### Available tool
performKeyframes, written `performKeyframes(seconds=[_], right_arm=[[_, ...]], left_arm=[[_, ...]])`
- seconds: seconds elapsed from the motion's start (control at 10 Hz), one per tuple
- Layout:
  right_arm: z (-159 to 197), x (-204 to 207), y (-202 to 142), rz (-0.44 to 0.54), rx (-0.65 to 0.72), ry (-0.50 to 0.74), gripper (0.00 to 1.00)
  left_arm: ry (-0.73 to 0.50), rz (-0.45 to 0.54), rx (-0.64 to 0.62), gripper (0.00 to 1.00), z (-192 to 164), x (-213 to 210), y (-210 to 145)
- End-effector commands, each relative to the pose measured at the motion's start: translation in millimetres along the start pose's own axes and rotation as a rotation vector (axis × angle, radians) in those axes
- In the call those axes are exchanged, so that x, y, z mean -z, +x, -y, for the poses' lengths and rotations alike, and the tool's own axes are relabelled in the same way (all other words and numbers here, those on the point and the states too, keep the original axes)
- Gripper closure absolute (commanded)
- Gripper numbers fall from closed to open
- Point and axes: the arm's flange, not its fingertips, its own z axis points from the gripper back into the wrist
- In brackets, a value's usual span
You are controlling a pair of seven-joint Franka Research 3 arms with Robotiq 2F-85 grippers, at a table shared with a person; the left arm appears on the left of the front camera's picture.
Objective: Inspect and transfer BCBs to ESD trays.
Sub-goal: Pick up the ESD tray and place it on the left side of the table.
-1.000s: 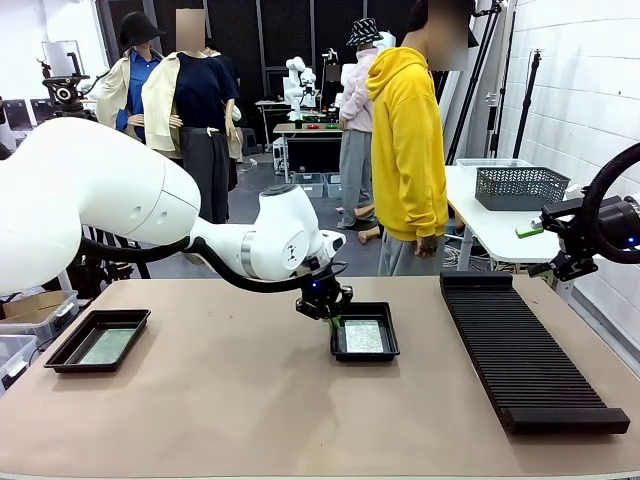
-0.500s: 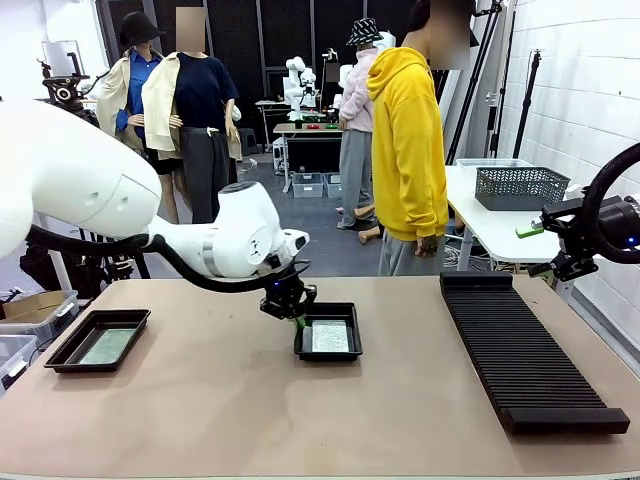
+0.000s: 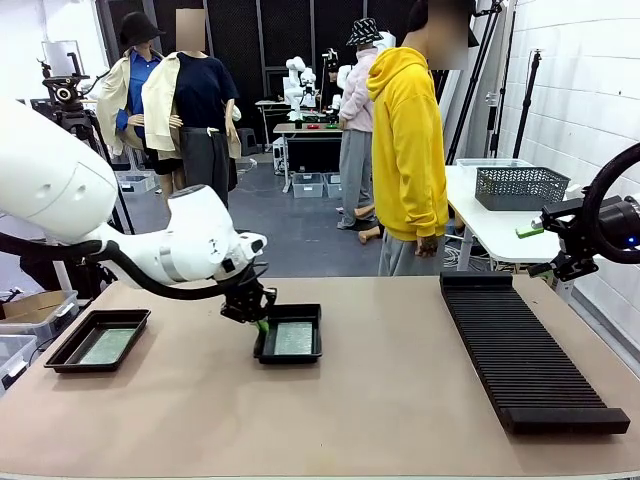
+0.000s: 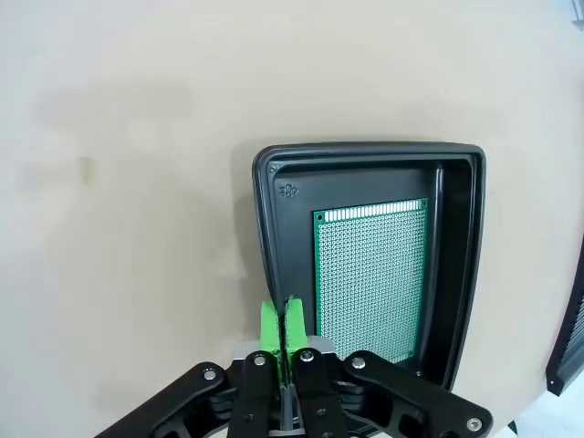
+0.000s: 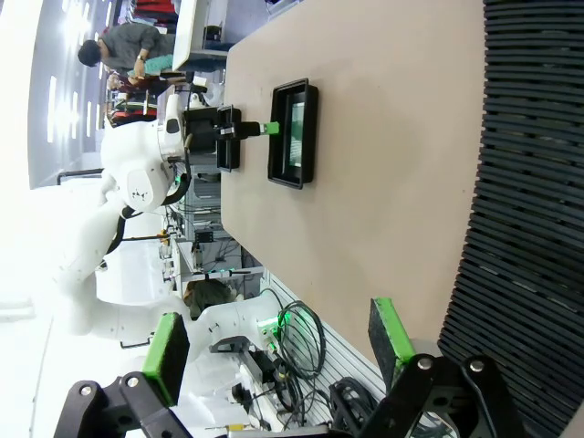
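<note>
On the tan bench (image 3: 400, 400), a long black ribbed rack (image 3: 525, 350) lies at the right of the frame. Two shallow black ESD trays sit left of it: one at centre (image 3: 288, 333), one at far left (image 3: 98, 339). Each holds one flat green perforated PCB (image 4: 372, 274) (image 3: 105, 345). The left gripper (image 4: 282, 321) is pinched tight on the centre tray's rim. The right gripper (image 5: 278, 338) gapes wide, holding nothing.

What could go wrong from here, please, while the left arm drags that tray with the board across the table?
1. The left claw pinches only the thin rim of the tray; the tray could slip free or tip if the rim flexes.
2. The green board lies loose on the tray floor, so a jerk might slide it against a wall or out.
3. The other tray sits at the table's left edge; carrying on that way may bump it.
</note>
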Motion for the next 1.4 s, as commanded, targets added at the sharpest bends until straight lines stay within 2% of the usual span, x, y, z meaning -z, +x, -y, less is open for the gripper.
performKeyframes(seconds=[0.0,0.5,1.1,1.3], right_arm=[[-1.6,2.2,-3.1,0.007,0.004,-0.013,0.00],[-1.6,2.2,-3.1,0.007,0.004,-0.013,0.00],[-1.6,2.2,-3.1,0.007,0.004,-0.013,0.00],[-1.6,2.2,-3.1,0.007,0.004,-0.013,0.00]], left_arm=[[-0.033,-0.006,0.026,1.00,-31.7,-9.9,-6.9],[0.032,-0.025,0.042,1.00,-98.1,-24.6,-3.4],[0.113,0.035,0.033,1.00,-140.5,-62.5,-10.8],[0.153,0.023,0.059,1.00,-157.6,-69.6,-15.0]])
